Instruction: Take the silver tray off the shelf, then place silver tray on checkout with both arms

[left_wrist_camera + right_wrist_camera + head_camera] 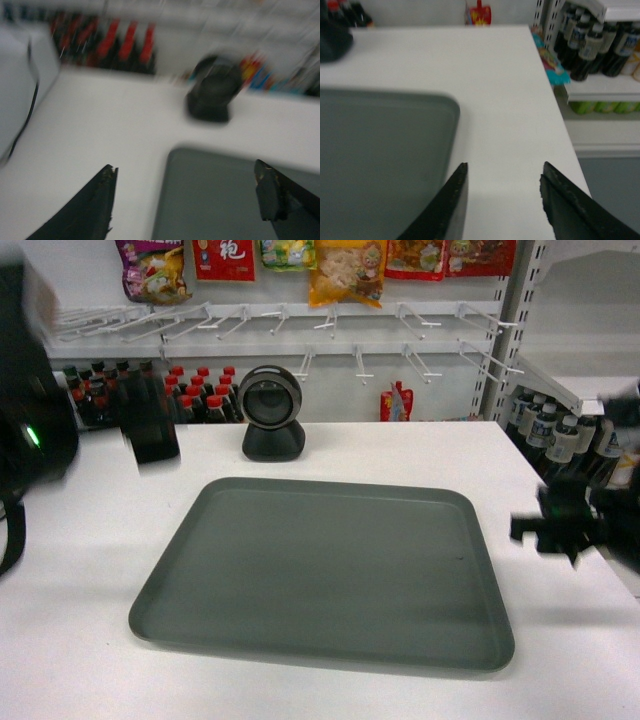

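Note:
The silver tray (pixel 325 575) lies flat on the white checkout (pixel 90 540) top, in front of the round black scanner (pixel 270 415). Neither gripper holds it. My left gripper (pixel 186 172) is open above the counter, with the tray's (pixel 225 200) far left corner showing between its jaws; in the head view it is a blurred dark shape (pixel 150 440) to the tray's far left. My right gripper (pixel 505 167) is open over bare counter just right of the tray's (pixel 380 150) right edge, and the head view shows it (pixel 555 525) at the counter's right side.
A white shelf (pixel 600 90) with dark bottles stands just past the counter's right edge. Red-capped bottles (pixel 200 390) and hook rails with snack bags line the back wall. A pale box with a black cable (pixel 20 100) sits at the counter's left.

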Controlling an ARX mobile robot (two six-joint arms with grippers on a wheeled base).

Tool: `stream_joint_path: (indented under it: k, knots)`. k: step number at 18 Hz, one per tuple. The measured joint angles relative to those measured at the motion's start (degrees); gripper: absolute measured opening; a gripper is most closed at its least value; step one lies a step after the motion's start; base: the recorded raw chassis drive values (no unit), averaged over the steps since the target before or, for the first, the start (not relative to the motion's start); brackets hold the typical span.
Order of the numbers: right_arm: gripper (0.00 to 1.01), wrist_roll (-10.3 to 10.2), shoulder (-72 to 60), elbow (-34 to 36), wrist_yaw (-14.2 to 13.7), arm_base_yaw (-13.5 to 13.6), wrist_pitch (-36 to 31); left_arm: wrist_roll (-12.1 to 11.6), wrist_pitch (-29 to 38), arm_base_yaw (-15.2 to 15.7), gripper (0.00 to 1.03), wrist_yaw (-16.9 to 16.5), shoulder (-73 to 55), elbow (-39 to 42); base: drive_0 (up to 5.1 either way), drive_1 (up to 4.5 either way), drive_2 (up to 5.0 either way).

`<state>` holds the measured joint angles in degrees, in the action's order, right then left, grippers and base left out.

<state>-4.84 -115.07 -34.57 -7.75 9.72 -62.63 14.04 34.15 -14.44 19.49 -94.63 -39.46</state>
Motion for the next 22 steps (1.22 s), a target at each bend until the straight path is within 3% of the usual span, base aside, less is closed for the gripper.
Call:
stream_joint_path:
  k: [1,2,8,9,13,17,18,19,20,21,22]
  knots:
    - [0.41,1.9,0.1,7.0,-0.5,-0.1,-5.8,-4.7,13.1,1.1,0.74,-4.9,4.2,4.1,0.0,0.00,0.0]
    - [0.30,3.1,2.6,11.8,-0.2,-0.9,-9.3,-8.6,21.7,2.6,0.63,-7.1,6.6,9.3,0.0,0.00,0.0]
    - [0.09,3.6,11.8,15.2,0.3,-3.1,-11.8,-11.6,27.4,4.7,0.43,-9.2,8.9,17.6,0.0,0.00,0.0]
    - [0.02,3.7,14.5,16.7,0.7,-3.4,-11.9,-12.0,27.3,5.3,0.36,-9.6,10.4,19.3,0.0,0.00,0.0]
    - [0.03,4.4,23.2,24.7,3.0,-4.7,-10.6,-13.0,30.9,7.5,0.02,-12.4,17.1,26.2,0.0,0.00,0.0]
    - [0.03,4.5,31.4,27.4,3.5,-5.9,-11.2,-13.0,27.7,8.8,0.01,-13.7,21.3,30.9,0.0,0.00,0.0]
    - [0.03,4.5,35.3,29.1,6.4,-7.7,-10.1,-13.0,26.6,9.5,0.01,-14.3,25.4,31.8,0.0,0.00,0.0]
    - [0.03,4.5,38.9,30.3,7.4,-9.4,-7.8,-13.0,25.2,9.9,0.01,-14.8,28.7,32.6,0.0,0.00,0.0]
    - [0.03,4.5,42.2,31.2,7.2,-9.9,-5.5,-13.0,23.3,10.6,0.01,-15.5,31.0,33.7,0.0,0.00,0.0]
    - [0.03,4.5,46.1,32.0,7.6,-9.7,-2.3,-13.1,20.6,13.6,0.01,-19.0,33.8,35.1,0.0,0.00,0.0]
    - [0.03,4.5,49.6,32.7,7.7,-9.7,0.5,-13.1,18.8,14.4,0.01,-19.0,36.7,36.0,0.0,0.00,0.0]
